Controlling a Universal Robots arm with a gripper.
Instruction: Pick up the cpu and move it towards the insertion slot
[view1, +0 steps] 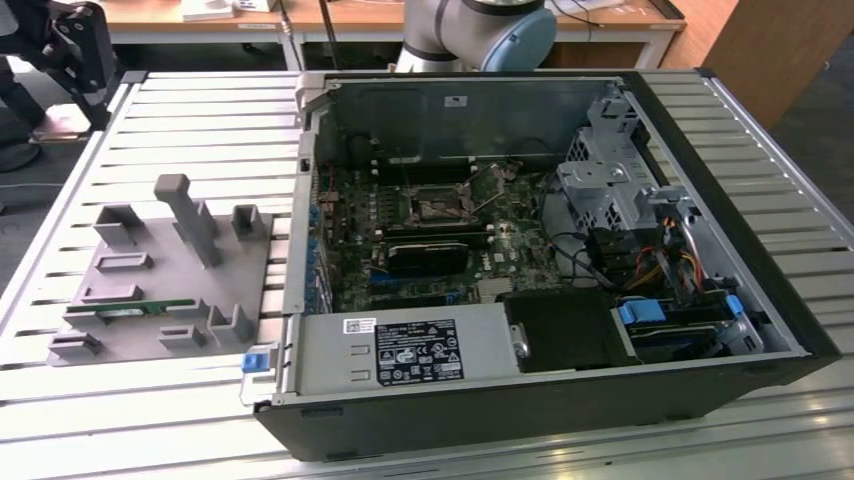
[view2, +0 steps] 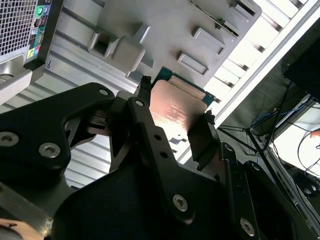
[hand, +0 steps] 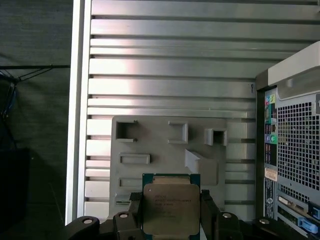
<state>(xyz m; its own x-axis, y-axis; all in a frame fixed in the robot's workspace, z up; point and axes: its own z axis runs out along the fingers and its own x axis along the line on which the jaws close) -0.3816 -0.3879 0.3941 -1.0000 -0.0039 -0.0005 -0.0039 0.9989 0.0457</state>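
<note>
Now carrying the cpu (hand: 171, 206), clamped in the gripper (hand: 170, 196), above the tray (hand: 150, 131); calls for level travel toward the insertion slot (view1: 438, 203).

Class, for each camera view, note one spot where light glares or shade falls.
Second wrist view: the small square silvery-grey cpu, clamped in the black gripper, reflects a pinkish sheen. First wrist view: bright bands glare off the slatted metal table. Exterior view: the open black computer case is dim inside.
</note>
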